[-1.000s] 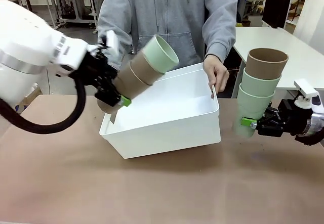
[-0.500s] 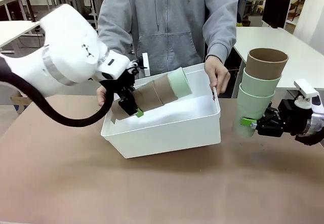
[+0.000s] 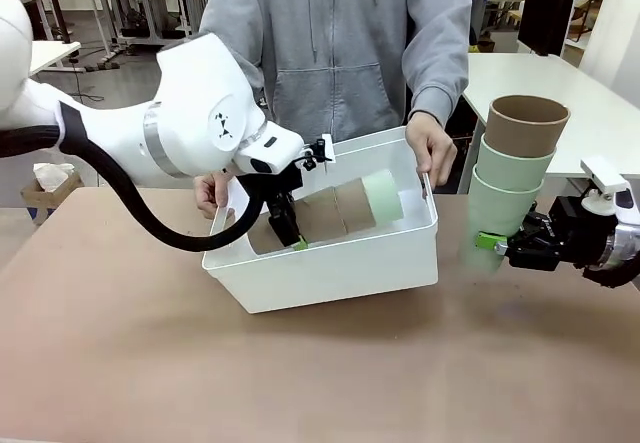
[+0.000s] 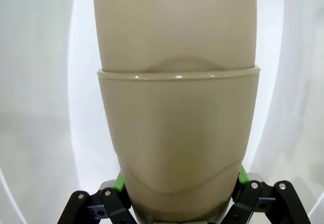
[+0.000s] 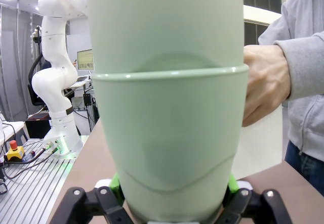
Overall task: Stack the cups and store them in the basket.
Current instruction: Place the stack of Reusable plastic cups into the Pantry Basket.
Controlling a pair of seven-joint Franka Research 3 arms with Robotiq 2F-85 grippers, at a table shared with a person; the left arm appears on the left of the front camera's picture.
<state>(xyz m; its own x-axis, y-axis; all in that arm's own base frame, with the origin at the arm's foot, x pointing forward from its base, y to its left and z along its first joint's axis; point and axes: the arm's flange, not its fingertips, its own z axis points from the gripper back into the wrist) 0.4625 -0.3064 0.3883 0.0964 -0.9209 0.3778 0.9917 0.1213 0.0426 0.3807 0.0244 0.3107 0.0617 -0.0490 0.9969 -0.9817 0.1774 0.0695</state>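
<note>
I have lowered my left gripper (image 3: 291,233) into the basket (image 3: 330,268). Its jaws grip a cup stack (image 3: 345,206) lying ahead of them, ready for release. My right gripper (image 3: 502,244) holds the second stack (image 3: 512,178) upright between its jaws, outside.

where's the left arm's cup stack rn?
Front view: the tan-and-mint cup stack lies almost on its side inside the white basket, left of centre, tan base in the left arm's jaws, mint rim toward the person's hand on the basket's right rim.
</note>
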